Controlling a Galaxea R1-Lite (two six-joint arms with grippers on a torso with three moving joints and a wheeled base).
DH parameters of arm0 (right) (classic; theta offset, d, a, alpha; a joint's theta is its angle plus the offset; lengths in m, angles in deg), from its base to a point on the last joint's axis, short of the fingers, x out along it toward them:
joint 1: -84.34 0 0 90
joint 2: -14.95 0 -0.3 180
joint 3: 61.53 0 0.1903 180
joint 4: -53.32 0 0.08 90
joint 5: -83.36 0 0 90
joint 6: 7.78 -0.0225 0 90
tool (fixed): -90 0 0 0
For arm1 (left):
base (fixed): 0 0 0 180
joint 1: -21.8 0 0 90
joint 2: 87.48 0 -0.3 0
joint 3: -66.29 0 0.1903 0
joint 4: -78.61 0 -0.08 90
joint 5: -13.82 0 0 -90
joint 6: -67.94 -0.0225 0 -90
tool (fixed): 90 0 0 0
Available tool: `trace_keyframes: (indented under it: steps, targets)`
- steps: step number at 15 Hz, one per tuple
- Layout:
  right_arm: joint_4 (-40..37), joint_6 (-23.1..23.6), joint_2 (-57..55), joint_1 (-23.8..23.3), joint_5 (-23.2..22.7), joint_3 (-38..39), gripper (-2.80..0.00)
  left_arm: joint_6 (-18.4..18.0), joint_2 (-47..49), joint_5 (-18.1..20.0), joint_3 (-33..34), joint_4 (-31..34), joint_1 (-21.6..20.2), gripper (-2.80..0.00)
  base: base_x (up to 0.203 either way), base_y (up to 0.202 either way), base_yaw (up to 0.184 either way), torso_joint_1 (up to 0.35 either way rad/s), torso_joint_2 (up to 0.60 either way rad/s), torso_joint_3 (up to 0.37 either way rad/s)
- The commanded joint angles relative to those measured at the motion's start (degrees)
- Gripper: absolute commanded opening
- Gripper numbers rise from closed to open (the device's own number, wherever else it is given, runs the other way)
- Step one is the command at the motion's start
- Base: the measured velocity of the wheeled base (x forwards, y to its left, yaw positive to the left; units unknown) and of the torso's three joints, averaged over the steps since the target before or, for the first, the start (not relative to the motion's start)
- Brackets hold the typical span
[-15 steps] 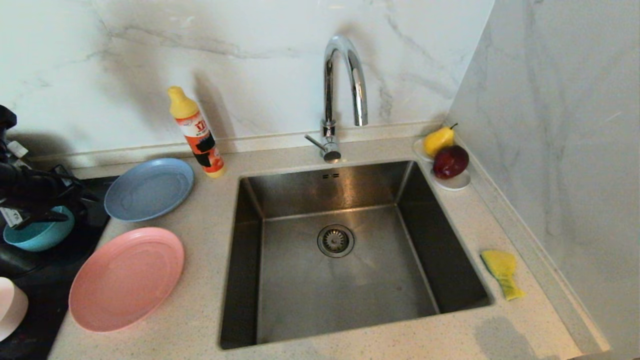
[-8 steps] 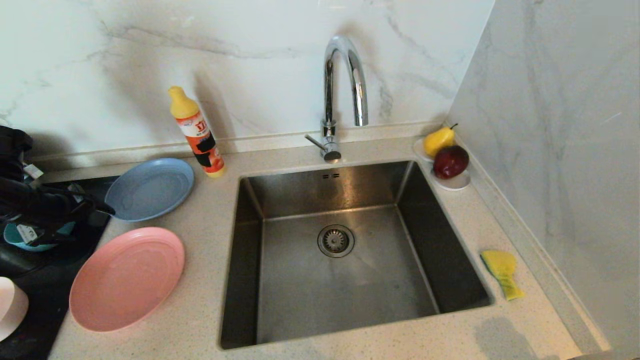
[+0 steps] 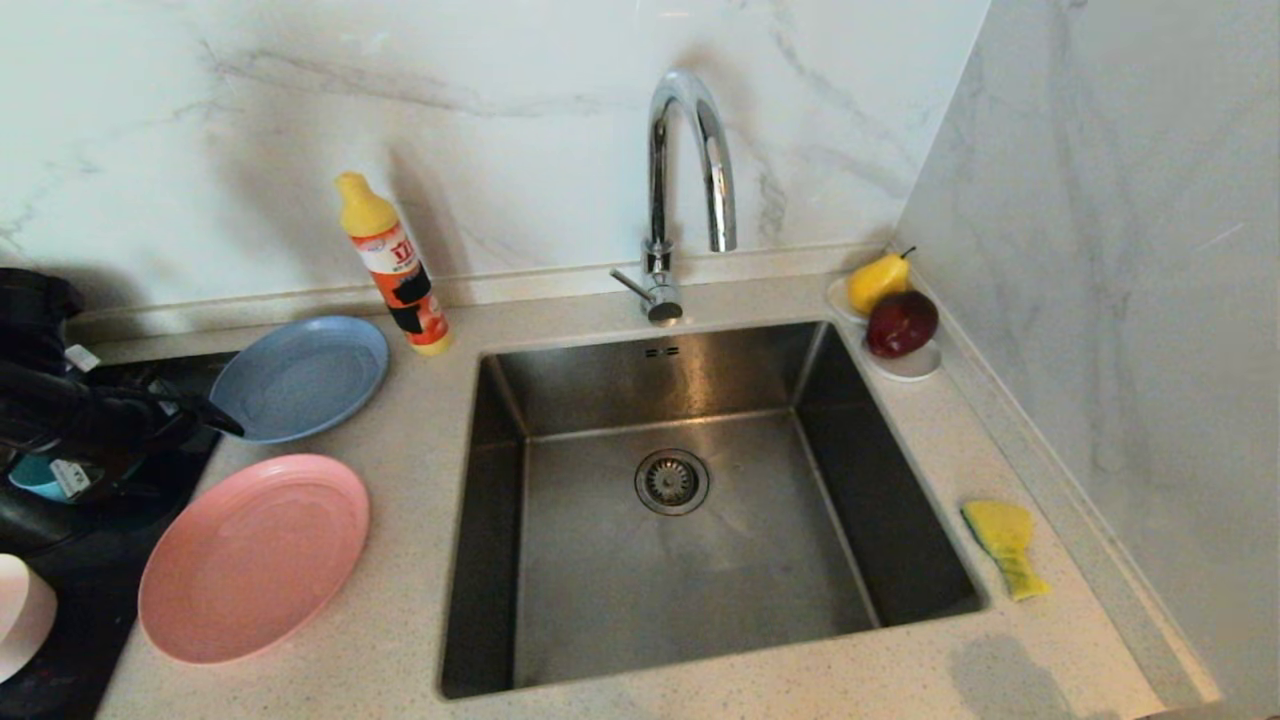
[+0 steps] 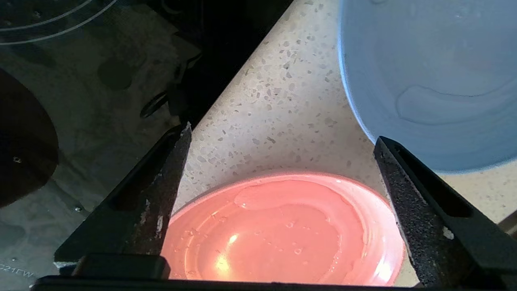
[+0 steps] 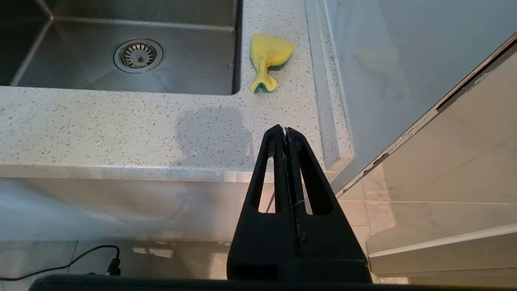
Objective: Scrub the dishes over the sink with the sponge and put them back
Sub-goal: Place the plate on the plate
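My left gripper (image 3: 195,448) hangs open and empty at the left, over the counter strip between the blue plate (image 3: 300,378) and the pink plate (image 3: 255,555). In the left wrist view its fingers (image 4: 169,173) stand wide apart, the wet pink plate (image 4: 282,234) showing between them and the blue plate (image 4: 428,81) beside one. The teal bowl (image 3: 35,478) is mostly hidden behind that arm. A pale pink-white bowl (image 3: 18,610) sits at the left edge. The sponge (image 3: 1005,545) lies right of the sink (image 3: 700,590). My right gripper (image 5: 284,130) is shut, parked off the counter's front edge.
A detergent bottle (image 3: 395,265) stands behind the blue plate. The faucet (image 3: 690,160) arches over the sink's back edge. A small white dish (image 3: 912,370) with a pear and red fruit sits in the back right corner. A black cooktop (image 3: 70,600) lies under the bowls.
My left gripper has moved down, closer to the counter, and its fingers have spread wider. The right arm has stayed still.
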Motion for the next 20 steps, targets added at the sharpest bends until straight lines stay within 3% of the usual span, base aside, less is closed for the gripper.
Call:
trace_keyframes:
  steps: [1, 4, 13, 20]
  targets:
    - [0.0, 0.04, -0.07, 0.01, -0.05, 0.0, -2.8, 0.28, 0.78, 0.06, -0.2, -0.12, 0.02, 0.0, 0.0, 0.0, 0.0, 0.0, 0.0, 0.0]
    - [0.0, 0.04, -0.07, -0.02, -0.05, 0.0, -2.8, 3.17, 2.37, -0.15, -0.8, -2.85, 0.1, 0.0, 0.0, 0.0, 0.0, 0.0, 0.0, 0.0]
    - [0.0, 0.04, -0.07, 0.07, -0.05, 0.0, -2.8, 7.73, 4.25, -0.68, -5.53, -2.29, 3.33, 0.0, 0.0, 0.0, 0.0, 0.0, 0.0, 0.0]
    - [0.0, 0.04, -0.07, -0.02, -0.05, 0.0, -2.8, 8.88, 7.73, -3.59, -9.96, -1.1, 4.24, 0.0, 0.0, 0.0, 0.0, 0.0, 0.0, 0.0]
